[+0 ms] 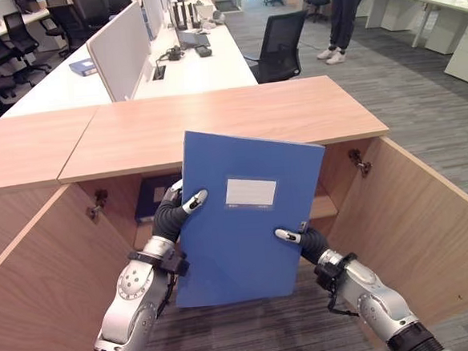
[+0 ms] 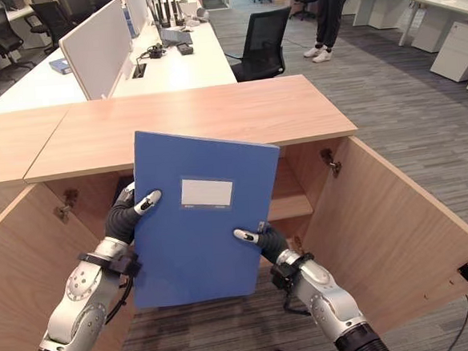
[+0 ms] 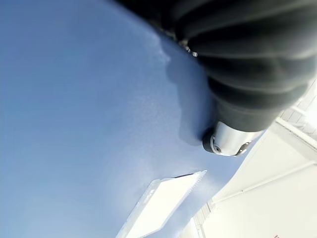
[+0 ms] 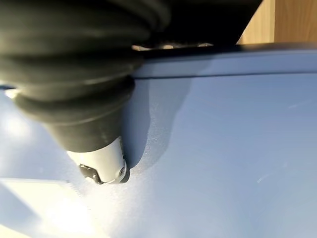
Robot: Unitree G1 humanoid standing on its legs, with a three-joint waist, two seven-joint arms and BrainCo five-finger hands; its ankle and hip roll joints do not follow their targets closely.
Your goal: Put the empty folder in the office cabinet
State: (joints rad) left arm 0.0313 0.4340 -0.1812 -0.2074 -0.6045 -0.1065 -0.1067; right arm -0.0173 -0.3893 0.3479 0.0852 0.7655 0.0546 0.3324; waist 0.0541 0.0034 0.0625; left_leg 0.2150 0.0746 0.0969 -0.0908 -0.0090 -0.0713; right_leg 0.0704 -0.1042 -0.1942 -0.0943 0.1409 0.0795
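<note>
A blue folder [image 1: 245, 223] with a white label is held upright between both hands, in front of the open office cabinet [image 1: 215, 129]. My left hand [image 1: 172, 213] pinches its left edge, thumb lying on the front face and fingers behind. My right hand [image 1: 303, 240] pinches the lower right edge the same way. In the left wrist view the thumb [image 3: 225, 141] presses the blue cover [image 3: 89, 124]. The right wrist view has the thumb [image 4: 104, 163] on the folder [image 4: 223, 158]. The fingers behind the folder are hidden.
Both cabinet doors [image 1: 430, 226] stand swung open at left and right. Inside, a shelf [image 1: 323, 208] shows on the right and a dark blue item [image 1: 153, 195] on the left. Behind are desks, office chairs [image 1: 279, 45] and a standing person [image 1: 343, 15].
</note>
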